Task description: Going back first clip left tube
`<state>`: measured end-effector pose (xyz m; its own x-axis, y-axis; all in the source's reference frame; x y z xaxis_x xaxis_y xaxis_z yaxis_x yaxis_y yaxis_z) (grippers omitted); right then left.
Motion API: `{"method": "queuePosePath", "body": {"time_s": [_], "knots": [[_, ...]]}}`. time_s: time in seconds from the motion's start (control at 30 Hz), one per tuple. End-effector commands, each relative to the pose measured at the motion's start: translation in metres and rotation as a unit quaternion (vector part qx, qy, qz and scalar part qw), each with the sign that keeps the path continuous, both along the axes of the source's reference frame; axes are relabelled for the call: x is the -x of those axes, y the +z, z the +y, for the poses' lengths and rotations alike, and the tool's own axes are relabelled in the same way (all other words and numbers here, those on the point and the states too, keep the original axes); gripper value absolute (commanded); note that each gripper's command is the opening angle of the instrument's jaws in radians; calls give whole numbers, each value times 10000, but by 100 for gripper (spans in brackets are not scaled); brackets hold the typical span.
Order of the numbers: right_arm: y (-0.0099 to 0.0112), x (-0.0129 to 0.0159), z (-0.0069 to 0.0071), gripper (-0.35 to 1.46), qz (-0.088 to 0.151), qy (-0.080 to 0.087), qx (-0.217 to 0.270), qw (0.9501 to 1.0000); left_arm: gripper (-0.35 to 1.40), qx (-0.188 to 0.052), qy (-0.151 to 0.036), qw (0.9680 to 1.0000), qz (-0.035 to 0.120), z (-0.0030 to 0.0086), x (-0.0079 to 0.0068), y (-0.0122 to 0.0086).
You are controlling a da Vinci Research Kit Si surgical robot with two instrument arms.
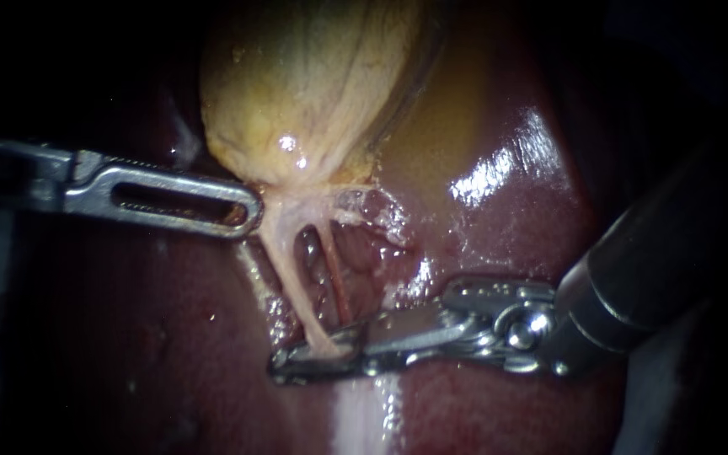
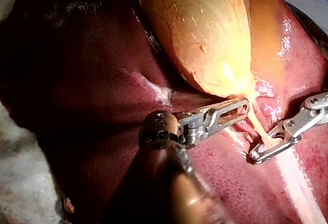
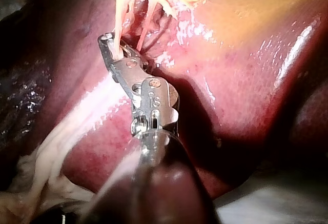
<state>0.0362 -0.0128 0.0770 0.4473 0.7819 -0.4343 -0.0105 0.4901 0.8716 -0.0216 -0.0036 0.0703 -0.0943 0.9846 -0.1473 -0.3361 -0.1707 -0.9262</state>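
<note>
The yellow gallbladder lies on the dark red liver. Two tubes run down from its neck: a pale left tube and a thin reddish right tube. My left instrument comes in from the left. Its slotted jaws lie together on the tissue at the gallbladder's neck. My right instrument comes in from the right, and its jaws close around the lower end of the left tube. In the left wrist view the left tube passes through the right instrument's jaws. The right wrist view shows those jaws around the tube.
A pale band of tissue runs down the liver below the right instrument's jaws. Wet glare sits on the liver to the right of the gallbladder. White gauze borders the liver in the left wrist view.
</note>
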Motion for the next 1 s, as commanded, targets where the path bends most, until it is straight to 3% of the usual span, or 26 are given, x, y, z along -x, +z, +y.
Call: {"method": "queuePosePath", "body": {"time_s": [0.03,0.3,0.37,0.43,0.47,0.6,1.0], "knots": [[0,0,0,-35,9,6,-4,10000,-35,1,3,10000,-1,0,0,0],[-1,0,1,-35,122,-36,196,9997,-35,7,-4,10000,5,2,-3,4],[-2,-4,6,1,316,-21,594,9977,-35,7,-2,10000,4,3,-4,6],[-6,-9,13,37,504,178,821,9952,-35,11,-12,10000,11,4,-5,7],[-8,-12,17,42,531,254,843,9947,-35,12,-12,10000,12,4,-5,8],[-17,-14,28,49,516,485,1083,9916,-35,12,-12,10000,11,3,-6,7],[-19,-7,32,49,548,467,1229,9898,-35,14,-13,10000,13,3,-6,7]]}}
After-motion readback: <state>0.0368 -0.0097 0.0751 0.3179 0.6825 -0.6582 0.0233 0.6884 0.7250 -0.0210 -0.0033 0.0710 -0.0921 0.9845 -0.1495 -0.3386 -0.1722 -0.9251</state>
